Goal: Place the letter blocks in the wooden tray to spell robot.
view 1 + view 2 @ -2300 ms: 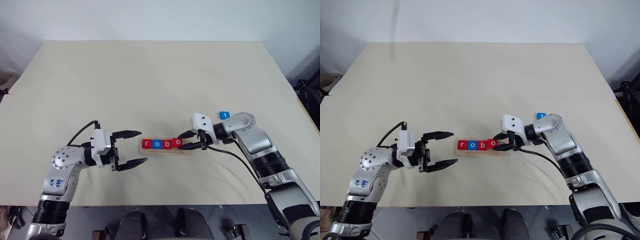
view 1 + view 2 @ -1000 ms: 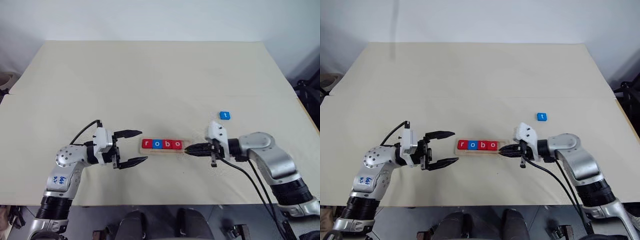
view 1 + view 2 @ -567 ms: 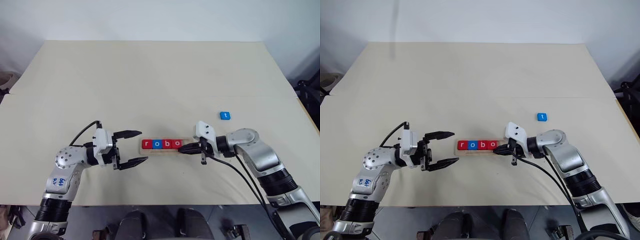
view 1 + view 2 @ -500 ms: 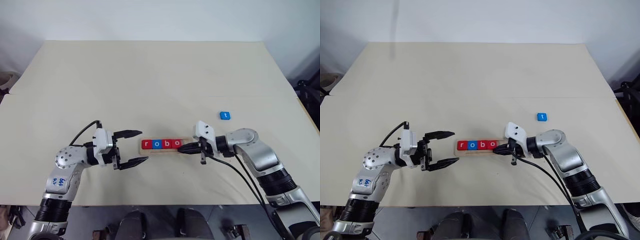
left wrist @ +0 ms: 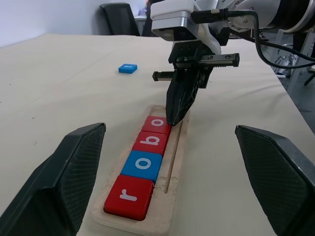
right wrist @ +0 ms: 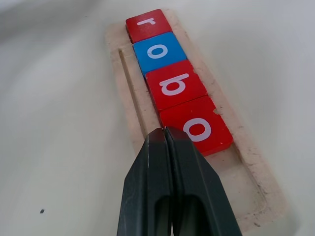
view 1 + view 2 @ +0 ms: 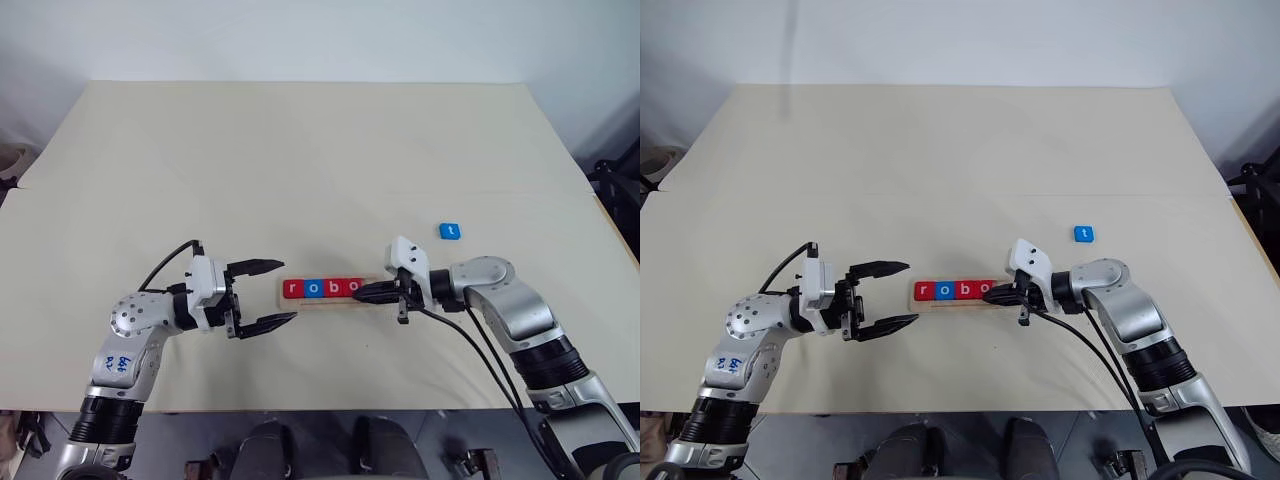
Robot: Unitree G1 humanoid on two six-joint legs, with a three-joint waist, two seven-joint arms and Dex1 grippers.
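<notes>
The wooden tray lies on the table near its front. It holds a red r, a blue o, a red b and a red o in a row, starting at its left end. A blue t block lies flat on the table, to the right of the tray and farther back. My right gripper is shut on nothing. Its tips rest at the red o's right edge, over the tray's empty right end. My left gripper stands open just left of the tray, nothing between its fingers.
The beige table stretches wide behind the tray. A cable hangs from my right wrist over the table. Dark chairs stand beyond the table's far side in the left wrist view.
My right gripper put the red o in the tray, drew back to the right and shut. It has since slid left to that block's right edge. The left arm has stayed still.
</notes>
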